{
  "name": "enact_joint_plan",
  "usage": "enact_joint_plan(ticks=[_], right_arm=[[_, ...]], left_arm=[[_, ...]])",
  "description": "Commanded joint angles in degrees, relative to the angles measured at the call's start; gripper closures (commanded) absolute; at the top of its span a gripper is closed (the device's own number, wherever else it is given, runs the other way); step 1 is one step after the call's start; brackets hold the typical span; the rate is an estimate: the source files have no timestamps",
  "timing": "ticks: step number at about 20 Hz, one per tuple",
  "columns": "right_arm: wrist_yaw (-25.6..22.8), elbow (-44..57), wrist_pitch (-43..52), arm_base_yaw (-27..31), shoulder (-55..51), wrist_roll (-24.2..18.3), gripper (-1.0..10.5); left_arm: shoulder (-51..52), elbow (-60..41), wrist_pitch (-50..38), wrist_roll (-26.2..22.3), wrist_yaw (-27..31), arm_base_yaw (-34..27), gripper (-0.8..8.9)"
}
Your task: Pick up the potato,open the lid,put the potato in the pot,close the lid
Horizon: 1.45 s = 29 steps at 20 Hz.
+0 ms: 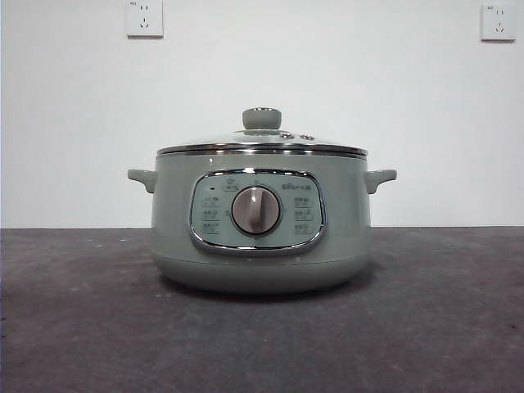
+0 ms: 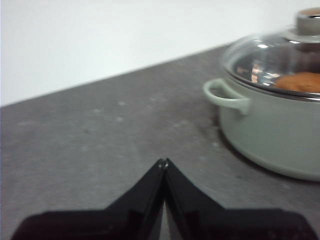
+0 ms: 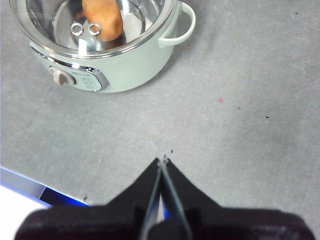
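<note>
- Left hand (image 2: 163,162) hovers over bare tabletop (image 2: 100,140), pinched together and empty, beside the pot (image 1: 260,221).
- Lid (image 1: 262,147) sits seated on the rim, apparently flush; potato (image 3: 102,19) lies inside.
- Right hand (image 3: 163,161), likewise closed and empty, hangs well apart.
- The task looks finished; nothing more needs doing but staying clear.

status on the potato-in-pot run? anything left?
Looks finished. The potato lies inside the pot, seen through the glass; the lid sits closed on the rim. Nothing in hand: left gripper and right gripper are both shut, empty, away from the pot. Nothing visibly left.
</note>
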<state>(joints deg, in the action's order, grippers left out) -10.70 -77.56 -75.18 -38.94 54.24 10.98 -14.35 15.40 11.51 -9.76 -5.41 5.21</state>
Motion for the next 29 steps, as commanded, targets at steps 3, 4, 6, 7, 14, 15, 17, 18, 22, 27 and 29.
enact_joint_plan(ticks=[3, 4, 6, 7, 14, 15, 17, 18, 22, 27, 29], right_arm=[[-0.2, 0.6, 0.2, 0.0, 0.0, 0.5, 9.5], [-0.2, 0.6, 0.2, 0.0, 0.0, 0.5, 9.5], [-0.2, 0.6, 0.2, 0.0, 0.0, 0.5, 9.5], [-0.2, 0.6, 0.2, 0.0, 0.0, 0.5, 9.5], [-0.2, 0.6, 0.2, 0.0, 0.0, 0.5, 9.5], [-0.2, 0.6, 0.2, 0.0, 0.0, 0.5, 9.5], [-0.2, 0.6, 0.2, 0.0, 0.0, 0.5, 9.5], [-0.2, 0.6, 0.2, 0.0, 0.0, 0.5, 9.5], [-0.2, 0.6, 0.2, 0.0, 0.0, 0.5, 9.5], [-0.2, 0.6, 0.2, 0.0, 0.0, 0.5, 9.5], [-0.2, 0.6, 0.2, -0.1, 0.0, 0.5, 9.5]], left_arm=[[6.9, -8.8, -4.7, 2.7, 1.7, -3.0, 8.16], [8.2, -10.3, -5.2, 3.9, 2.5, -3.1, 8.16], [11.5, -13.5, -5.5, 6.3, 3.7, -3.1, 8.16], [13.1, -14.7, -5.6, 7.5, 4.0, -3.1, 8.16], [14.1, -15.0, -1.9, 8.3, 6.1, -3.4, 8.16], [14.1, -15.0, -1.9, 8.2, 6.1, -3.5, 8.16], [14.1, -15.0, -2.1, 8.2, 5.3, -3.5, 8.16], [13.8, -15.0, -2.1, 8.2, 5.0, -3.5, 8.16], [12.2, -15.0, -2.1, 8.2, 5.0, -3.5, 8.16], [10.4, -15.0, -2.1, 8.2, 5.0, -3.5, 8.16], [9.9, -15.0, -2.1, 8.2, 5.0, -3.5, 8.16]])
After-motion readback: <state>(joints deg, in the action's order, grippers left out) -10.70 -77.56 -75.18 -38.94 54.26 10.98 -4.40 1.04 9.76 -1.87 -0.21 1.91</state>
